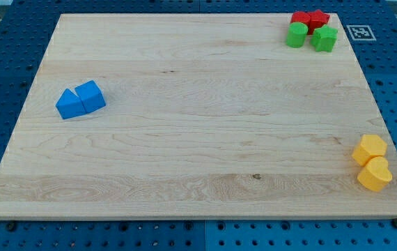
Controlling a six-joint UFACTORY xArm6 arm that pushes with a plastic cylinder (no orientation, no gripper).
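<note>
Only a sliver of my tip showed at the camera view's right edge, off the table, to the right of the yellow blocks. On the wooden table (pixel 184 139), two blue blocks (pixel 80 100) lay touching near the view's left edge. At the view's top right, two red blocks (pixel 308 19) sat just above a green cylinder (pixel 297 34) and a green star-like block (pixel 324 38). At the bottom right, a yellow hexagon (pixel 370 149) touched a yellow heart-shaped block (pixel 375 174).
</note>
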